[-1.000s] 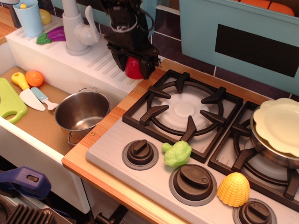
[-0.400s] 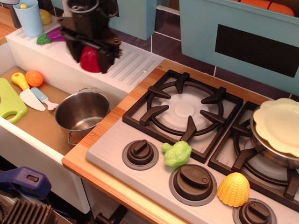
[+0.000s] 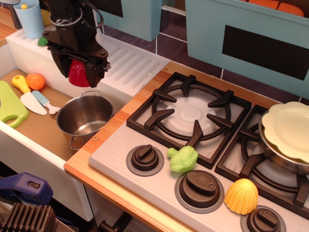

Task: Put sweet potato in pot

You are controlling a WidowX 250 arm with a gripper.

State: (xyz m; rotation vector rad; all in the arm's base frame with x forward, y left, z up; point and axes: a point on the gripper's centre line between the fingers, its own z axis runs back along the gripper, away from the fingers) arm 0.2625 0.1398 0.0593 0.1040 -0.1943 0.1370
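Note:
My black gripper [image 3: 78,75] is shut on the glossy dark-red sweet potato [image 3: 77,74], holding it in the air over the sink. The small shiny steel pot [image 3: 84,118] stands upright and empty in the sink, just below and slightly right of the gripper. The sweet potato hangs a short way above the pot's back rim, not touching it. The gripper's body hides the faucet and part of the drainboard behind it.
An orange ball [image 3: 35,80], toy knife [image 3: 30,100] and green cutting board [image 3: 10,104] lie left in the sink. A blue cup [image 3: 29,18] stands at back left. On the stove: green broccoli [image 3: 183,159], yellow corn dome [image 3: 241,195], pan with pale plate [image 3: 288,131].
My gripper has carried the sweet potato leftward, from the drainboard edge near the stove to a spot just above the pot. The pot has not moved.

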